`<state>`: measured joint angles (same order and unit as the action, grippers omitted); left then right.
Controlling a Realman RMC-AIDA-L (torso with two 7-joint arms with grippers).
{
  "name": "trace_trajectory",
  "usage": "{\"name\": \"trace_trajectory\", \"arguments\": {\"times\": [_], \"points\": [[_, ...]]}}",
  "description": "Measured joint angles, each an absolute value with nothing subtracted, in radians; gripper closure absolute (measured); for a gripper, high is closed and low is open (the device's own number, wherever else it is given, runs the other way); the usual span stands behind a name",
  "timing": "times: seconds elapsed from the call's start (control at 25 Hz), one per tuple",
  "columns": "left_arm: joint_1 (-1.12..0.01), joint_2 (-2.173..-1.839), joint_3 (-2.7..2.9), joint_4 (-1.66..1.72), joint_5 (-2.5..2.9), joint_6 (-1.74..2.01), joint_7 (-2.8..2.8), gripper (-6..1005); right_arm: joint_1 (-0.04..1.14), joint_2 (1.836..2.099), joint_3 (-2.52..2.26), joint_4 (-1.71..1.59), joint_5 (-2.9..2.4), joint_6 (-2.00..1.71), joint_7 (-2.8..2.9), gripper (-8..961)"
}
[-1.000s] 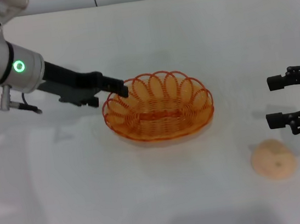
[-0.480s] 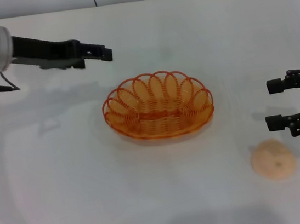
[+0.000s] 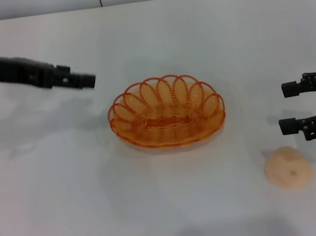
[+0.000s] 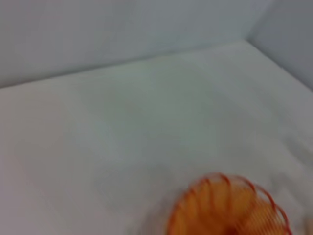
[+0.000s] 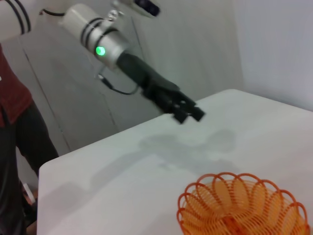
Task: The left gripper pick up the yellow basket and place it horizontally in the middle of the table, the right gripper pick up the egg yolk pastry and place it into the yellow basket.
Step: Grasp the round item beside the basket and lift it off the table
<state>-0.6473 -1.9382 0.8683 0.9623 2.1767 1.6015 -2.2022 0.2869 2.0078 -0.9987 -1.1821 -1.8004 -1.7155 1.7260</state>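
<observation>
The white table [image 3: 177, 220] fills the scene. Resting flat near its middle is the yellow basket [image 3: 166, 111], upright on its woven base, scalloped rim facing up, with only bare wire showing inside it. Nothing is touching it.

Over on the left, the left gripper [image 3: 86, 81] hangs above the table, up and off to the basket's left, clear of the rim and casting a soft shadow on the surface beneath. Its fingers are wide open; the right wrist view shows the same claw [image 5: 188, 113] in the air beyond the basket, tips apart and gripping nothing.

At the right edge, the right gripper [image 3: 285, 107] hangs well above the table, its two black fingers spread wide apart with nothing between them.

Just below and slightly inward of that claw lies the egg yolk pastry [image 3: 288, 168], flat on the table, dimple up, well apart from the basket and not touched by the fingers.
</observation>
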Motion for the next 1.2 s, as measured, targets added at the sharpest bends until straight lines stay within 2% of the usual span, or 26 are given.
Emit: {"name": "trace_trajectory", "arguments": {"times": [0.12, 0.36, 1.2], "points": [[-0.644, -1.937, 0.874, 1.002, 2.216, 1.687, -2.127, 112, 0.287, 2.008, -1.000, -1.186, -1.809, -1.709, 1.741, 84], [-0.650, -1.958, 0.929, 1.077, 2.343, 1.850, -2.051, 112, 0.292, 2.007, -1.007, -1.202, -1.827, -1.709, 1.770, 85], [-0.640, -1.974, 0.948, 1.096, 2.346, 1.837, -2.027, 112, 0.306, 2.008, -1.177, -1.259, -2.036, -1.603, 1.845, 88]]}}
